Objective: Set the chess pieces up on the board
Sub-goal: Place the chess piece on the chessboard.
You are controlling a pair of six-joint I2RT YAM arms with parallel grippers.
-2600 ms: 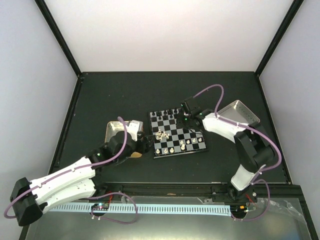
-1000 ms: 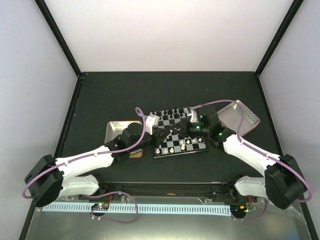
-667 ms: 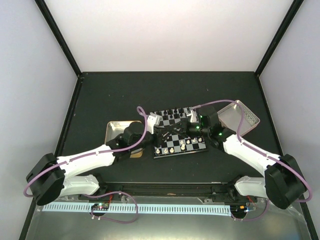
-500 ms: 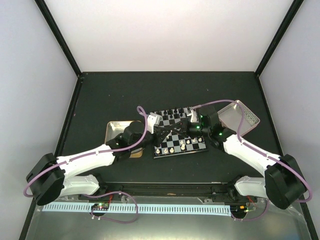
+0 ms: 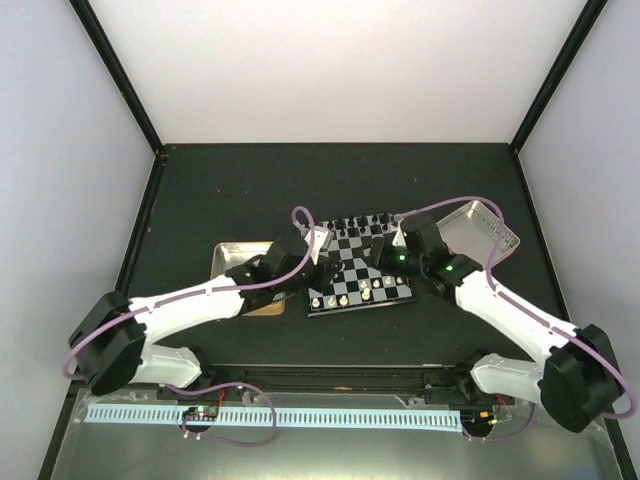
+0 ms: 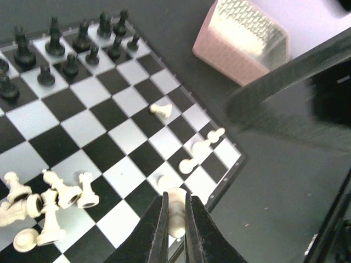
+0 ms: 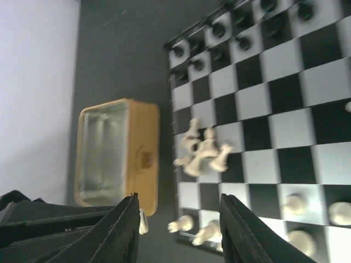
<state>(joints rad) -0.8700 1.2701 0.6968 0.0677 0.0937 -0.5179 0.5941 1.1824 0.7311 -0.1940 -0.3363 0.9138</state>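
Observation:
The board (image 5: pixel 352 268) lies mid-table, with black chess pieces (image 5: pixel 358 222) in its two far rows and cream pieces (image 5: pixel 355 292) along the near row. My left gripper (image 6: pixel 175 219) is shut on a cream pawn (image 6: pixel 176 204), held above the board's (image 6: pixel 98 126) left half. A pile of toppled cream pieces (image 6: pixel 44 203) lies close by, and one pawn (image 6: pixel 160 109) lies on its side mid-board. My right gripper (image 7: pixel 178 219) hangs open over the middle of the board with nothing between its fingers. The cream pile (image 7: pixel 200 148) sits ahead of it.
A gold-rimmed tin tray (image 5: pixel 235 262) sits just left of the board, also in the right wrist view (image 7: pixel 109 153). A pink-sided tray (image 5: pixel 480 225) stands tilted to the board's right, seen too from the left wrist (image 6: pixel 241 41). Black frame rails bound the table.
My right gripper has opened and risen. My left arm has shifted right and farther over the board, its jaws shut.

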